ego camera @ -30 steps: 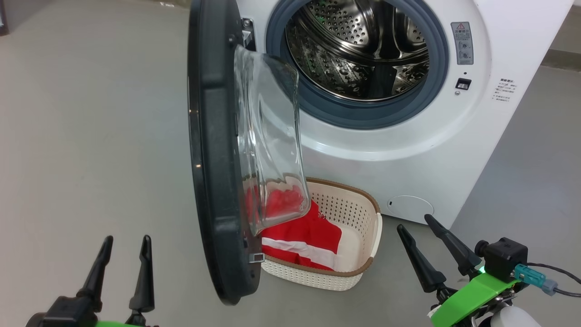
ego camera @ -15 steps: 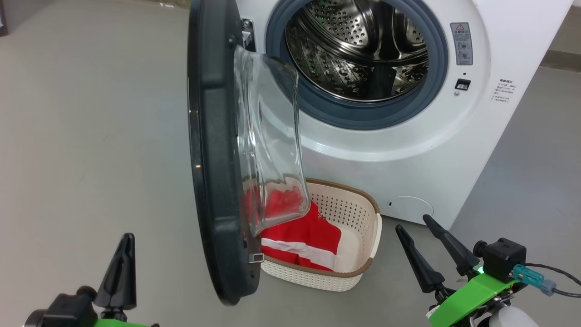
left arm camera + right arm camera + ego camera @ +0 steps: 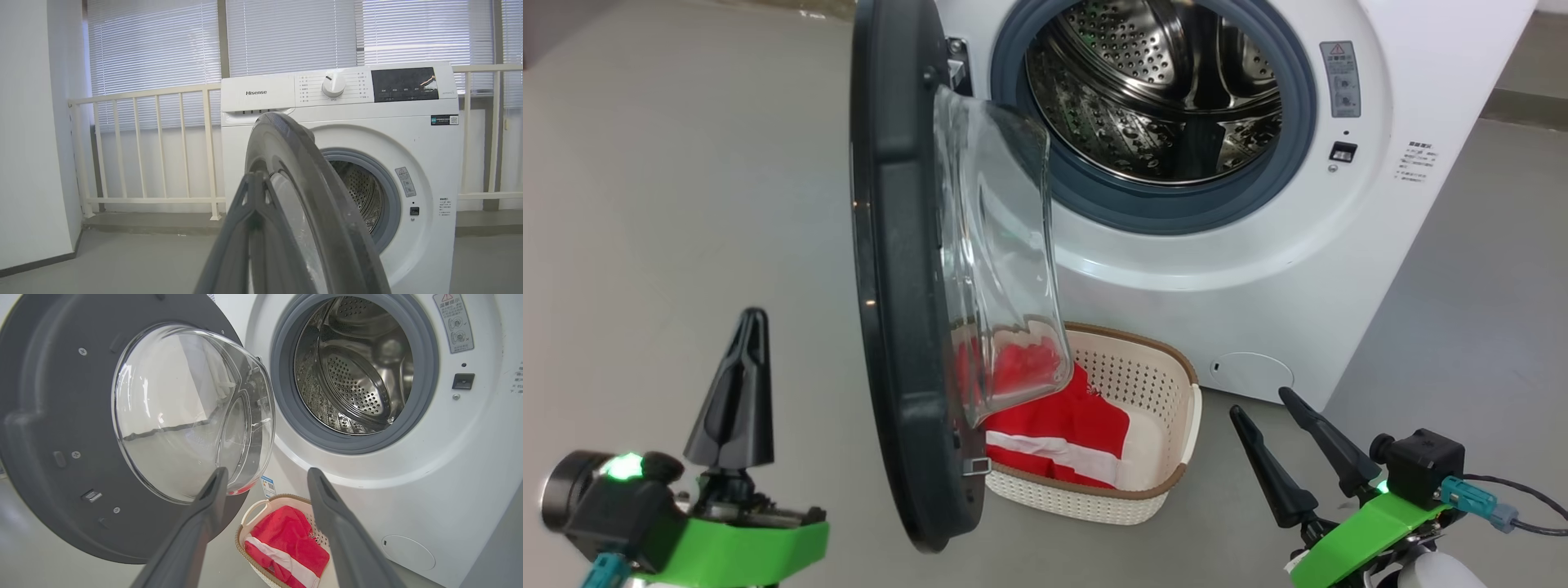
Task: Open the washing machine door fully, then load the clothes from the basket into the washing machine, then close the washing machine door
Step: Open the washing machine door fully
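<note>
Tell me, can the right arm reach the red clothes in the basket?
Probably yes. The right end effector is open, with nothing between it and the clothes; the door's glass bowl hides only the left of the basket.

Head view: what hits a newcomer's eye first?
The big black washing machine door standing open edge-on at centre-left, its glass bowl bulging toward the steel drum. Below it, bright red clothes lie in the cream basket on the floor before the washing machine.
</note>
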